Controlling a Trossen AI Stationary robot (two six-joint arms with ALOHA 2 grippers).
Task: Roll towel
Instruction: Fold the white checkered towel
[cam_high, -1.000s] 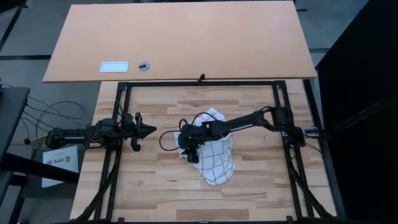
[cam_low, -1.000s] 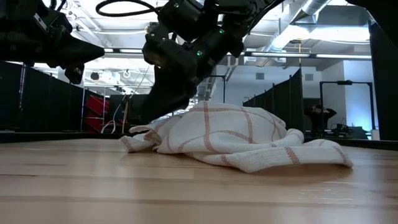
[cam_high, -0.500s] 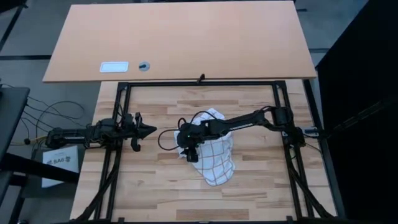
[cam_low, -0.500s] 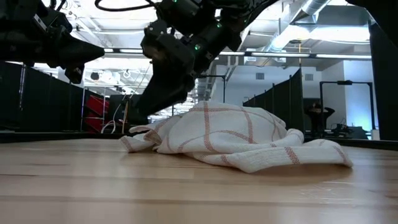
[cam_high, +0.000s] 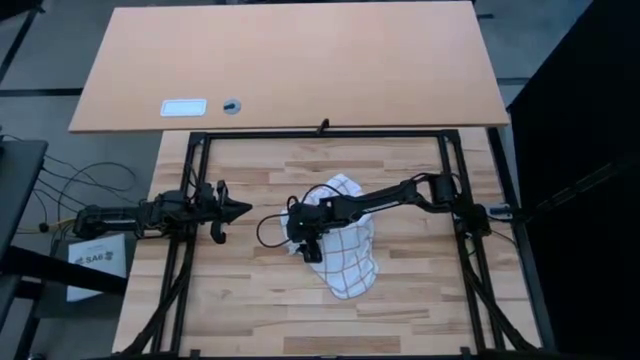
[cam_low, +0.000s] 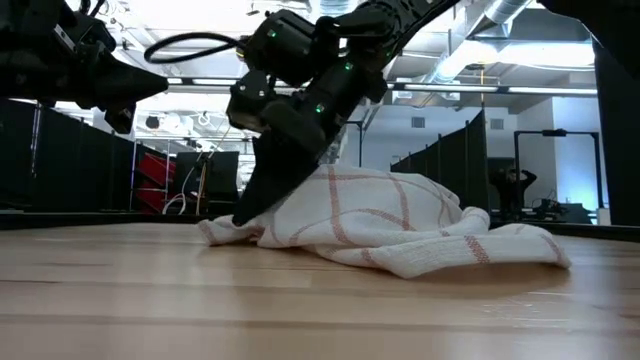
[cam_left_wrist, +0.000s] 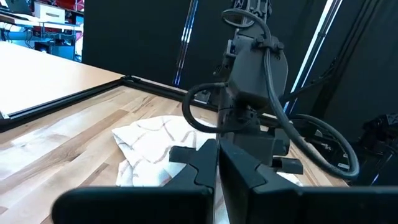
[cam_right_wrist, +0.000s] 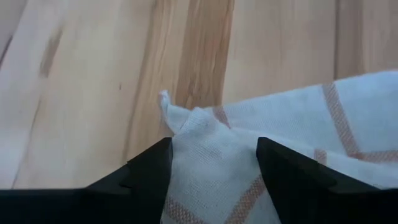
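Beyond the work surface, an open hall with dark partitions and ceiling lights is seen in the low view. A pale wood-plank table (cam_high: 250, 300) fills the lower half of the high view, with a larger tan board (cam_high: 300, 60) across the upper half.

The towel (cam_high: 350, 250) is found crumpled at centre, slightly right, in a loose heap with no roll formed; the task is judged to be at its start.

The right gripper (cam_high: 308, 248) is set low at the towel's left edge, fingers spread either side of a raised corner of cloth, as the right wrist view confirms. This placement is judged to prepare a pinch of that corner. No cloth is clamped.

The left gripper (cam_high: 240, 210) is parked at centre left, closed, empty, well clear of the towel.

Against the frame 1 second earlier, the right gripper is noted lower and wider apart. The towel's left flap now lies under its fingertips.
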